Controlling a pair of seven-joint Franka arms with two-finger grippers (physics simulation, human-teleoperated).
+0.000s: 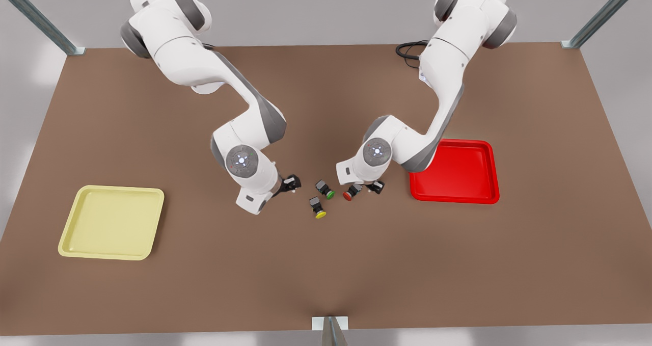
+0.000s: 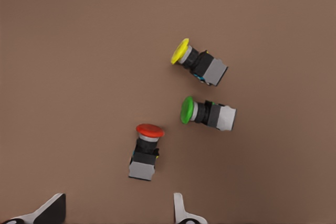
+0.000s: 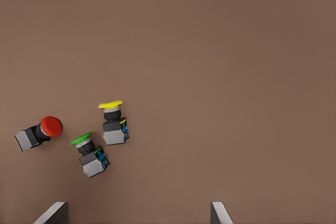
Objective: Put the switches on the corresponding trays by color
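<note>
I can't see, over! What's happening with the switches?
Left pincer open by red switch; right pincer open, nearby. Yellow switch also loose on table; red tray, yellow tray bare. Green switch close beside both.

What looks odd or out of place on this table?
The green-capped switch is the odd one: only a red tray and a pale yellow tray are there. It, the red-capped switch and the yellow-capped switch all lie on their sides. The left gripper hovers open by the red one, the right gripper by the others.
</note>
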